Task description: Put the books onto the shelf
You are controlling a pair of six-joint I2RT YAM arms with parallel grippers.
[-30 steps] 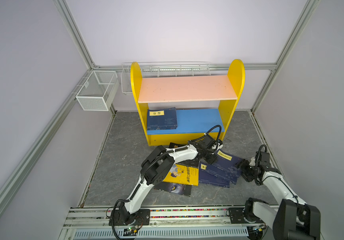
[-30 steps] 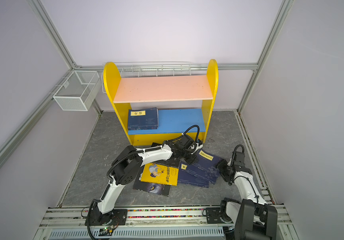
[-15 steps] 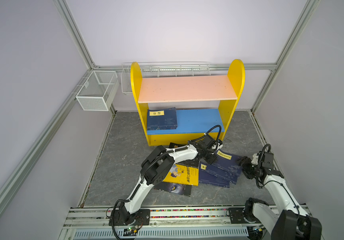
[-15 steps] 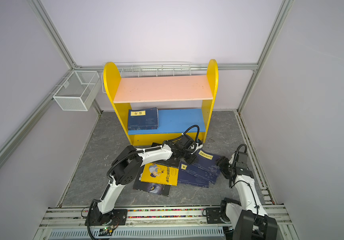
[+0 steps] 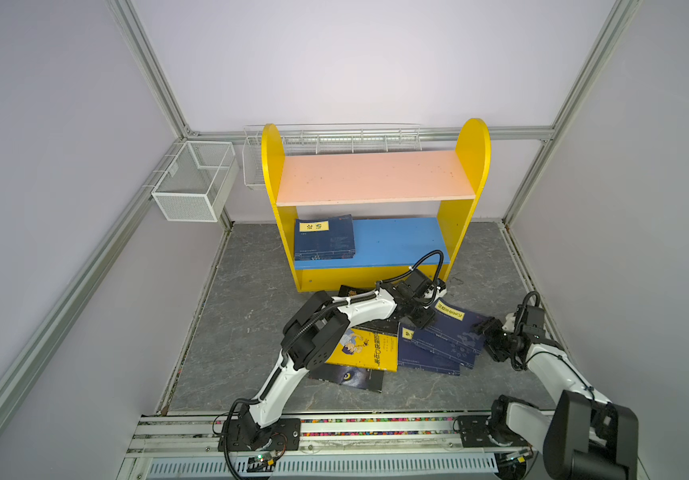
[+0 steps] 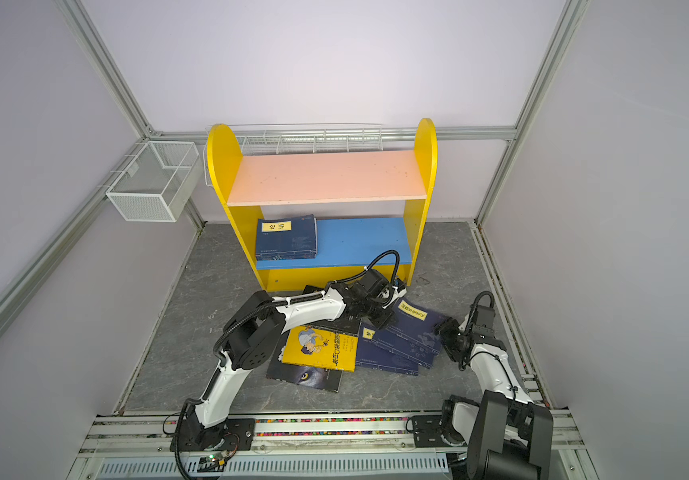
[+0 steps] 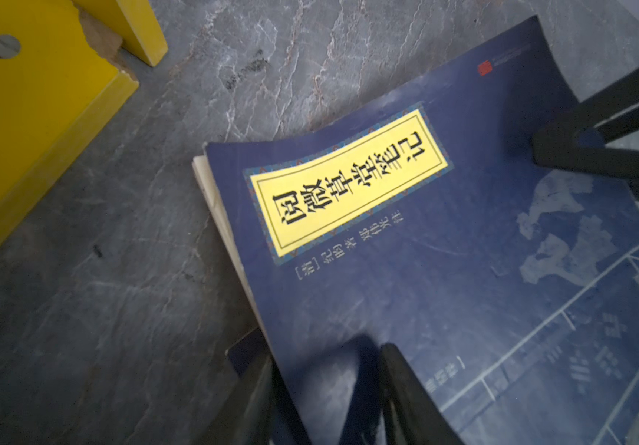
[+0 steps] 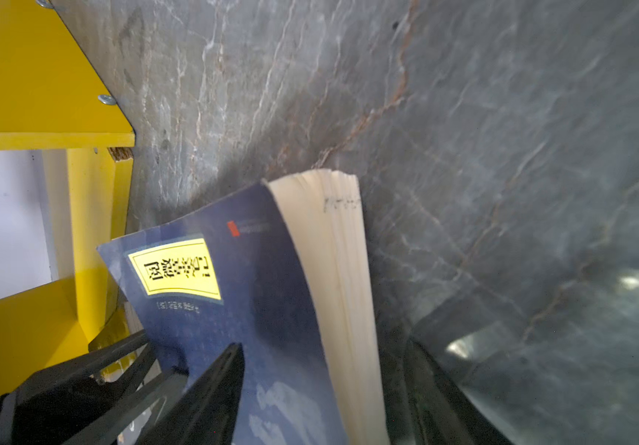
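Note:
The shelf (image 5: 376,176) stands at the back, with a navy stack (image 5: 325,239) on its blue lower board (image 5: 396,241). Other books lie spread on the floor: a yellow one (image 5: 365,347), a wolf-eye cover (image 5: 349,377) and navy ones (image 5: 430,355). My left gripper (image 5: 423,320) (image 7: 325,352) is shut on the top navy book (image 5: 455,328) (image 7: 425,250) at its spine side, one finger beneath and one on the cover. That book is tilted up. My right gripper (image 5: 486,332) (image 8: 323,345) is open and straddles the book's (image 8: 233,277) page edge.
A white mesh basket (image 5: 193,187) hangs on the left wall, and a long wire basket (image 5: 334,139) sits behind the shelf. The shelf's yellow foot (image 7: 40,96) is close to my left gripper. A black book (image 5: 351,290) peeks out by the shelf base.
My right gripper has moved left, closing in around the navy book's page edge. The left arm and the other books have stayed put.

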